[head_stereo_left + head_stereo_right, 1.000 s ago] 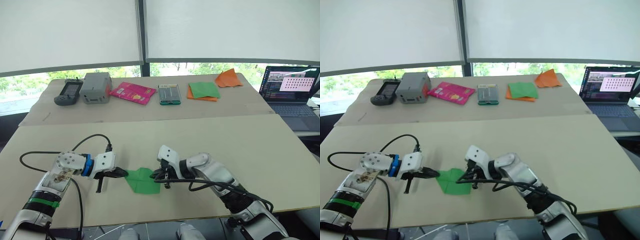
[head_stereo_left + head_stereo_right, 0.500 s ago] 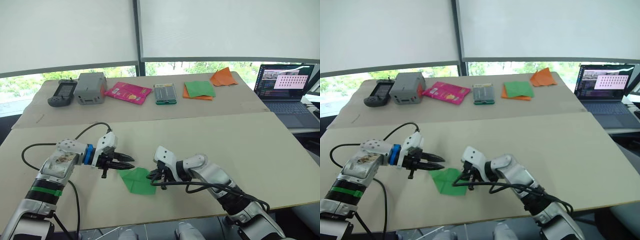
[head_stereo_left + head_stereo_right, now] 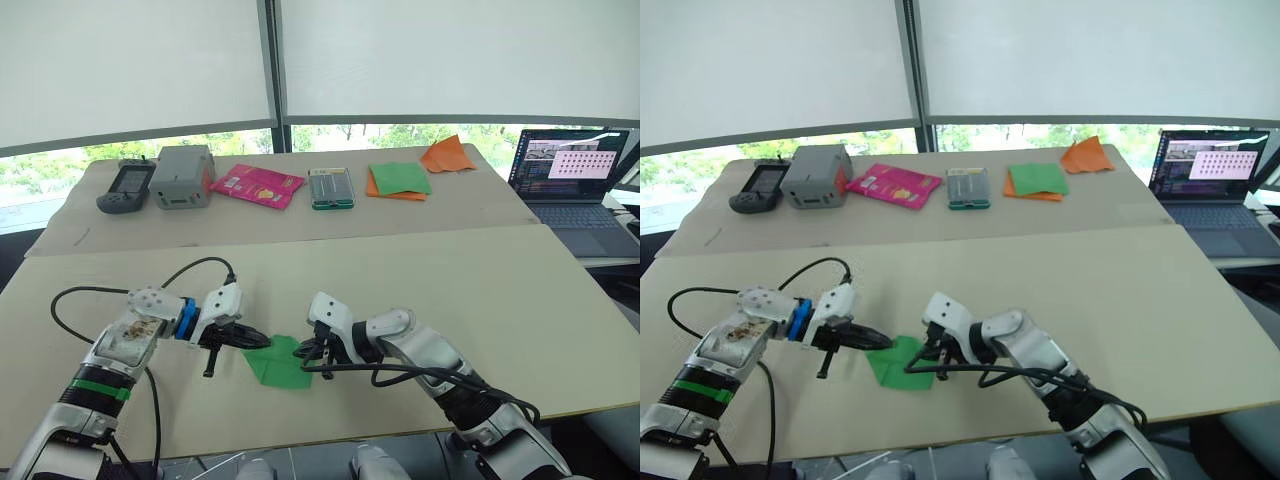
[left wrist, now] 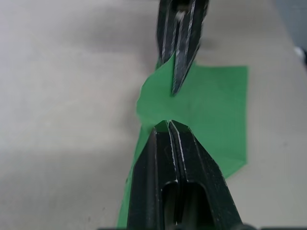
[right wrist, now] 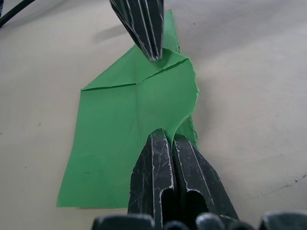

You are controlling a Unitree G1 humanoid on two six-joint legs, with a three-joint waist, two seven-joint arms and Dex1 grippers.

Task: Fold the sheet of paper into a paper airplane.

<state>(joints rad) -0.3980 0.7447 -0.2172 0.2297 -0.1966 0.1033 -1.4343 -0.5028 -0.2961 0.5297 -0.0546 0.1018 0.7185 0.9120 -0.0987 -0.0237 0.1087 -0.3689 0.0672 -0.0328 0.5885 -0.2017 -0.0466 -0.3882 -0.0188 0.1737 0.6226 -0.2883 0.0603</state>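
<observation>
bare table (image 3: 480,290) around grippers

We see soft daylight from the windows (image 3: 400,135) behind, faint shadows on the tabletop (image 3: 450,290), blurred wrist-view edges.

Two pale tables (image 3: 480,290) stand edge to edge, the far one (image 3: 280,215) pushed up under a wide window (image 3: 250,140). White blinds (image 3: 130,60) cover most of the glass, leaving a low strip of daylight and green trees. To the right of the far table sits an open laptop (image 3: 572,175).
</observation>
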